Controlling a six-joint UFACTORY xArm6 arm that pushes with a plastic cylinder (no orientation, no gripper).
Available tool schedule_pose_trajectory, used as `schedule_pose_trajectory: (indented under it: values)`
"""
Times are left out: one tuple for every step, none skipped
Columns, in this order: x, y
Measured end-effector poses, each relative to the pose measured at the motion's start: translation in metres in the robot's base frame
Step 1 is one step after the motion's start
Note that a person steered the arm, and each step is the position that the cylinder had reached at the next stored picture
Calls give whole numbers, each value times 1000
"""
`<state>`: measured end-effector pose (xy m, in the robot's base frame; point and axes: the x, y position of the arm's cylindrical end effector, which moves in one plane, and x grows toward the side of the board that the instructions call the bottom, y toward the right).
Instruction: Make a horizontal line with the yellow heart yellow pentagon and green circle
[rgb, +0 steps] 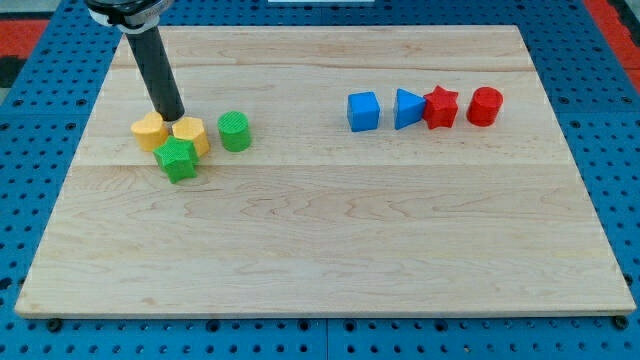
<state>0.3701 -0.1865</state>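
Note:
The yellow heart lies at the view's left, touching the yellow pentagon on its right. The green circle stands a little to the right of the pentagon, with a small gap. A green star sits just below and between the two yellow blocks, touching them. My tip is at the upper edge of the gap between the heart and the pentagon, touching or nearly touching both. The rod rises up and to the left from there.
A blue cube, a blue triangle, a red star and a red cylinder form a row at the upper right. The wooden board lies on a blue pegboard surface.

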Motion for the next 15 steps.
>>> schedule_pose_trajectory:
  values:
    - [6,-18]
    - [3,-30]
    - [1,-30]
    - [0,-56]
    - [-4,-70]
    - [-15,-8]
    - [-18,42]
    - [-15,86]
    - [-1,117]
    - [4,114]
    - [-7,109]
    - [-18,68]
    - [8,71]
    - [14,96]
    - [0,100]
